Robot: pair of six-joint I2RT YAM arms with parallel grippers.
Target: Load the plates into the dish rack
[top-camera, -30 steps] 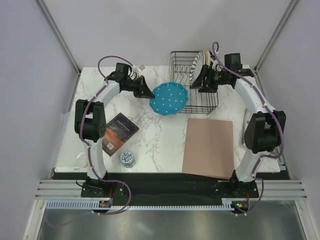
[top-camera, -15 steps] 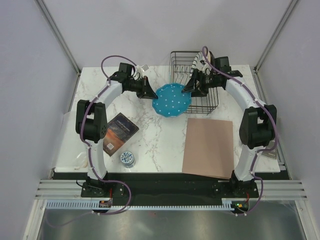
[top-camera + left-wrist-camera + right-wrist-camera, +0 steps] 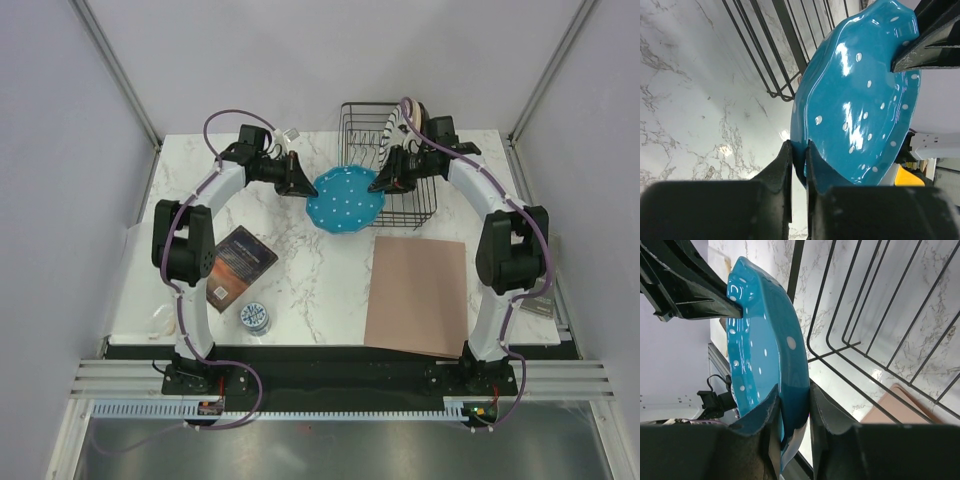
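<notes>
The teal plate with white dots [image 3: 345, 198] hangs tilted above the table, just left of the black wire dish rack [image 3: 398, 217]. My left gripper [image 3: 300, 185] is shut on its left rim, and the wrist view shows the rim [image 3: 860, 100] pinched between the fingers [image 3: 799, 147]. My right gripper [image 3: 385, 180] is shut on the opposite rim [image 3: 765, 340], with its fingers [image 3: 792, 390] on either side of it. The rack's wires [image 3: 865, 315] pass close beside the plate. A black-striped plate [image 3: 399, 128] and a cream plate [image 3: 418, 112] stand upright in the rack's far right.
A brown mat [image 3: 415, 295] lies in front of the rack. A dark booklet [image 3: 238, 262] and a small patterned cup [image 3: 255, 317] sit at the near left. Grey walls enclose the table on three sides.
My right gripper came left and down over the rack to the teal plate's right rim and closed on it. The left gripper carried the plate slightly right.
</notes>
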